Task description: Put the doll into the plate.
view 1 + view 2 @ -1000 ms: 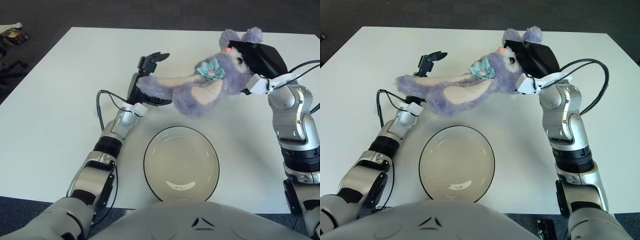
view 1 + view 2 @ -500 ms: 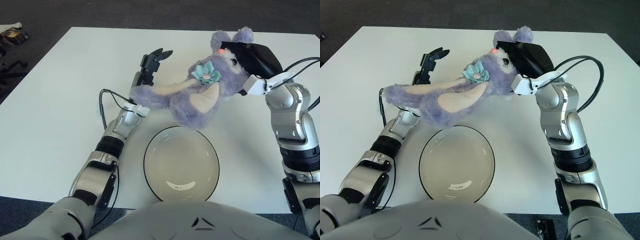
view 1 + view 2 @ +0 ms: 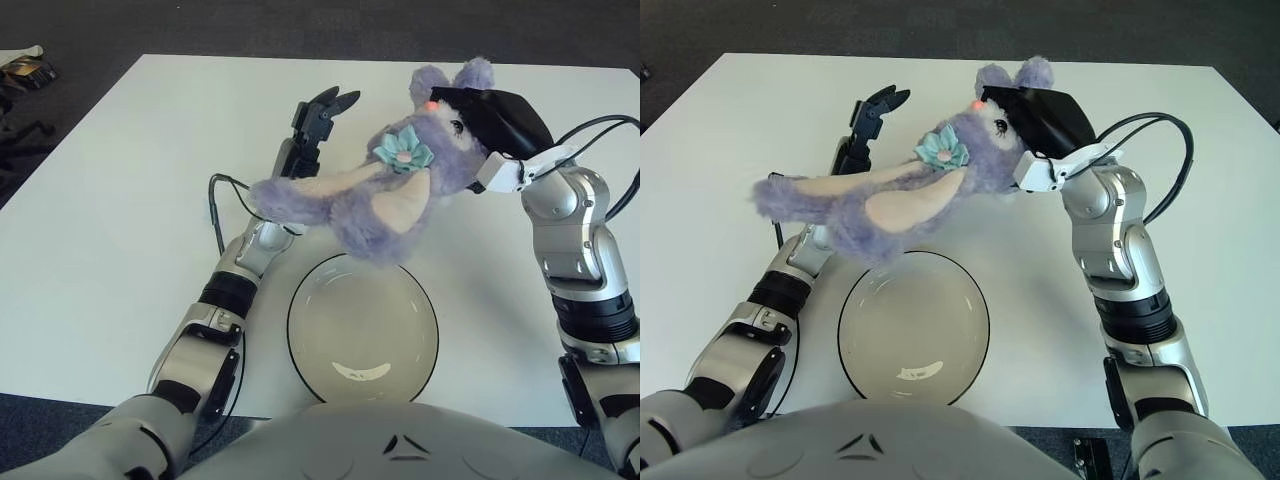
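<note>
So the doll [image 3: 385,190] is a fluffy purple bunny with cream-coloured inner ears and a teal flower bow near its face, and right now it's up in the air, not touching anything below it. The right hand [image 3: 487,115] has it by the head, black fingers wrapped around the top and back of the head, so that one's clearly closed on the doll. The bunny's body stretches out sideways toward the robot's left, with one long ear or limb sticking out past the left arm.

The left hand [image 3: 318,115] shows just behind the doll's stretched-out part, raised off the surface [image 3: 120,200]. Its fingers are spread and pointing up and away, holding nothing as far as the views show. The doll passes in front of that wrist, so it's hard to say whether the forearm is touching the fur or not.

The plate [image 3: 363,328] sits on the white surface right in front of the robot's chest, round, pale with a dark rim, nothing in it. The lowest bit of the doll's body hangs over the far edge of the plate, slightly toward the left side of it, but still well above it. A black cable [image 3: 222,200] loops off the left forearm.
</note>
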`<control>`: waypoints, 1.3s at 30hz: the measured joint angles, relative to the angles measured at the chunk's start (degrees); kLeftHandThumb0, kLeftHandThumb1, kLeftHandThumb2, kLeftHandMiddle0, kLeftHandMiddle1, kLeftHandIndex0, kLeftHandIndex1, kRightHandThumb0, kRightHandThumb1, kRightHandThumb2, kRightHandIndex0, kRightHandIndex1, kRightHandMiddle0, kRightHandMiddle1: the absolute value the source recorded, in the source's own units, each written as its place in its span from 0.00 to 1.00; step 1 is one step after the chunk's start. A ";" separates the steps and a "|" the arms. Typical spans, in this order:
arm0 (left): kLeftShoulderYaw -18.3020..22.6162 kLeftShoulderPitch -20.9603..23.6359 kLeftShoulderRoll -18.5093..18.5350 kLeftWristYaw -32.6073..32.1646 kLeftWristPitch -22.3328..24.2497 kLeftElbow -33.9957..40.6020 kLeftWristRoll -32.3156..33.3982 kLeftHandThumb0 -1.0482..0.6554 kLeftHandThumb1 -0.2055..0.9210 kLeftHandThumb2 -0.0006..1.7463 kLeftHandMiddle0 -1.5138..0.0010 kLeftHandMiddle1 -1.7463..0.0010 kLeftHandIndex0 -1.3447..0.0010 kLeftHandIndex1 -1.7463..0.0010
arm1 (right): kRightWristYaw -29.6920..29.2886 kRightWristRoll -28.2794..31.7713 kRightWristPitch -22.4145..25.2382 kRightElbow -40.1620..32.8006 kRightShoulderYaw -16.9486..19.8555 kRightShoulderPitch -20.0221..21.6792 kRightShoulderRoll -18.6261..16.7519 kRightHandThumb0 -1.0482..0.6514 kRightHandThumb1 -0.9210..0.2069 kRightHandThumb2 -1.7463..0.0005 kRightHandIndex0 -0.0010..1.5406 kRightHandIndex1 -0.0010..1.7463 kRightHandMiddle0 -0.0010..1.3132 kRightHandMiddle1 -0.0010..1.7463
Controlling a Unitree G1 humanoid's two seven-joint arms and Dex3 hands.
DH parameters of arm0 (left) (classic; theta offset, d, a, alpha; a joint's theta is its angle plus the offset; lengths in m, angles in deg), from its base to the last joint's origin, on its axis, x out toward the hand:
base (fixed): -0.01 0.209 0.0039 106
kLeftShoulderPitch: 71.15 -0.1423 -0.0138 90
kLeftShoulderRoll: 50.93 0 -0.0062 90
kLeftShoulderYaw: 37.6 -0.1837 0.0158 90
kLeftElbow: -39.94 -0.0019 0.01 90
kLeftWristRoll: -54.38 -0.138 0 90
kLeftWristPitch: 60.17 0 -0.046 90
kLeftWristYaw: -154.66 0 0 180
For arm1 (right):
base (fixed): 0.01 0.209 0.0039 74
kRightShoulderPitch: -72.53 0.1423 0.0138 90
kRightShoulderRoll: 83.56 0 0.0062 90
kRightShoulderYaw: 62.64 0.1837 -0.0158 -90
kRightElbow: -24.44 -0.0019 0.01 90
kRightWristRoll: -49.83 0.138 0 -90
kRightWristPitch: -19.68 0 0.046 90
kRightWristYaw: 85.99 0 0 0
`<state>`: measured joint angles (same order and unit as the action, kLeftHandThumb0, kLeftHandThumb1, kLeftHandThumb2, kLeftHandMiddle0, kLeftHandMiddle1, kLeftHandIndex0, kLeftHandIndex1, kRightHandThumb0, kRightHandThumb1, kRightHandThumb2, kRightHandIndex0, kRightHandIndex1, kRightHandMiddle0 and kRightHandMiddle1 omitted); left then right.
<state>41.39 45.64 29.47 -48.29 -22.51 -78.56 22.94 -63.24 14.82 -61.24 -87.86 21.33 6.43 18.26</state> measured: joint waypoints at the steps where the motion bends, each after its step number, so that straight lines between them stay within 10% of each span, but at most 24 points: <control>1: -0.21 0.15 0.00 0.28 -0.13 -0.43 0.33 0.09 0.68 0.36 1.00 0.70 1.00 0.74 | -0.04 0.00 0.00 0.00 -0.06 0.01 -0.20 0.95 0.73 0.09 0.52 1.00 0.82 1.00; 11: -1.08 4.98 -0.27 1.73 -0.53 -6.67 1.43 0.07 0.74 0.33 1.00 0.75 1.00 0.79 | -0.66 -0.49 0.00 0.49 -0.70 0.79 -0.94 0.95 0.73 0.09 0.51 1.00 0.82 1.00; 27: -1.49 13.34 -3.38 6.55 -6.27 -19.30 8.56 0.16 0.42 0.50 1.00 0.59 1.00 0.63 | -2.35 -1.36 0.90 2.89 -1.32 2.54 -2.48 0.94 0.70 0.11 0.50 1.00 0.82 1.00; 39: -1.23 15.44 -4.11 5.47 -8.16 -21.14 7.71 0.10 0.54 0.44 1.00 0.62 1.00 0.58 | -2.44 -2.39 2.45 2.48 -1.83 2.55 -3.11 0.94 0.71 0.11 0.50 1.00 0.82 1.00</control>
<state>40.16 61.08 25.37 -42.82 -30.67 -99.70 30.65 -65.68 12.44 -58.79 -85.38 19.50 8.98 15.15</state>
